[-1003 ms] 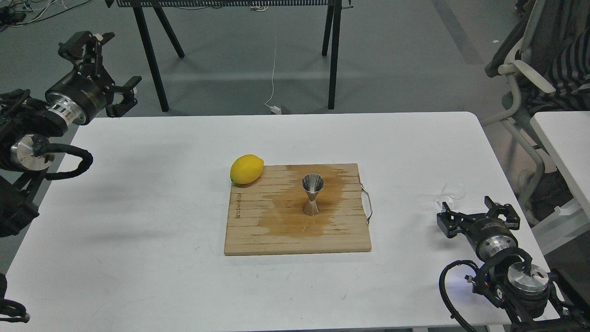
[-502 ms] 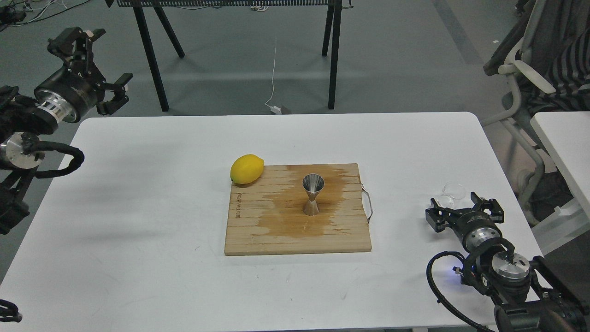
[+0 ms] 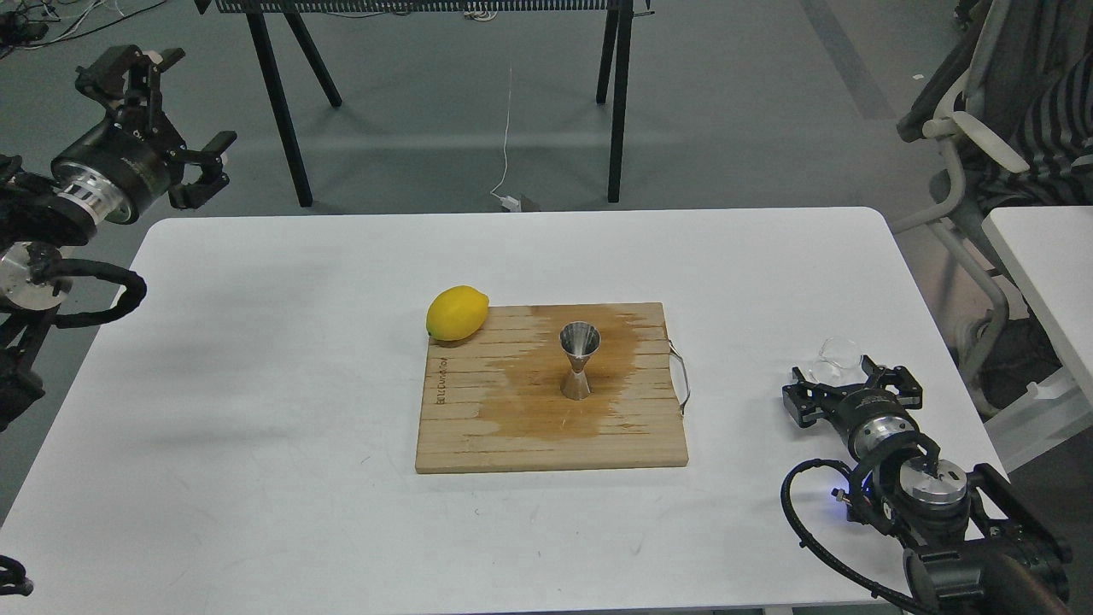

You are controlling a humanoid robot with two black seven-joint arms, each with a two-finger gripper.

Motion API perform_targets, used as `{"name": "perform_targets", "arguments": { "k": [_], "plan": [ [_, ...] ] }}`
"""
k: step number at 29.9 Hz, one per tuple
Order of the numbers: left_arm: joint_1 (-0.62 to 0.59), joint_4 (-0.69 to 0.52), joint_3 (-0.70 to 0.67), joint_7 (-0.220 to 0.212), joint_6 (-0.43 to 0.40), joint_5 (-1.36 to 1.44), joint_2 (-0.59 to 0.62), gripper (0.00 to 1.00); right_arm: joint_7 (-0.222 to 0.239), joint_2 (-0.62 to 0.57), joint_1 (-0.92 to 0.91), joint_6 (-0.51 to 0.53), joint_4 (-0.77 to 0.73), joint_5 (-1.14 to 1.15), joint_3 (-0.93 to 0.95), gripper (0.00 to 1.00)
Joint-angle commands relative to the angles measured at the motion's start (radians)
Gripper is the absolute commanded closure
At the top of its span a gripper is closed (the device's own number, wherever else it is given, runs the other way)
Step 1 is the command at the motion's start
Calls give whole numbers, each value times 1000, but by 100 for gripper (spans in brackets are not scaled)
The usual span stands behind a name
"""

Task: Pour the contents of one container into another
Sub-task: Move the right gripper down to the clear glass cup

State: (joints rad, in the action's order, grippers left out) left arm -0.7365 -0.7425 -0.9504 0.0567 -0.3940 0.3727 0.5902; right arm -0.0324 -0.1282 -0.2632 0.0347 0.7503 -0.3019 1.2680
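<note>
The shiny steel jigger [image 3: 579,362] stands upright in the middle of a wooden cutting board [image 3: 478,427], on a dark wet stain. The small clear glass cup [image 3: 834,359] stands on the white table near its right edge. My right gripper [image 3: 850,382] is open just in front of the cup, its fingers spread to either side of the cup's near wall; I cannot tell whether they touch it. My left gripper [image 3: 192,102] is open and holds nothing, raised beyond the table's far left corner.
A yellow lemon [image 3: 457,313] lies at the board's far left corner. The board has a metal handle [image 3: 680,378] on its right side. A chair [image 3: 982,145] and a second white table [image 3: 1042,256] stand to the right; black table legs [image 3: 619,94] stand behind.
My right gripper has moved left and forward, closing in on the glass cup. My left gripper has drawn back to the left, off the table's corner. Jigger, board and lemon have not moved.
</note>
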Motion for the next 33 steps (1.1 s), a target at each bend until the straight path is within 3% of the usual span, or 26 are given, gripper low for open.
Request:
{"name": "perform_targets", "arguments": {
  "k": [1,5,8,12,14,21,33],
  "plan": [
    [0,0,-1,0,1,0,0,0,-3,2,-5,-9,-8,1,-24,24],
    [0,0,-1,2,1,0,5,0,-9,2,-18,-6,-17,1,-52,41],
    [-1,0,-1,0,1,0,16,0,-11,2,-19,-4,-19,1,-53,46],
    [-1,0,-1,2,1,0,16,0,-26,2,-19,2,-17,3,-56,76],
    [-1,0,-1,2,1,0,16,0,-30,2,-19,4,-15,4,-61,84],
    [-1,0,-1,2,3,0,16,0,-32,1,-25,10,21,4,-65,89],
    [-1,0,-1,6,1,0,19,0,-35,-34,48,-55,388,6,-84,89]
  ]
}}
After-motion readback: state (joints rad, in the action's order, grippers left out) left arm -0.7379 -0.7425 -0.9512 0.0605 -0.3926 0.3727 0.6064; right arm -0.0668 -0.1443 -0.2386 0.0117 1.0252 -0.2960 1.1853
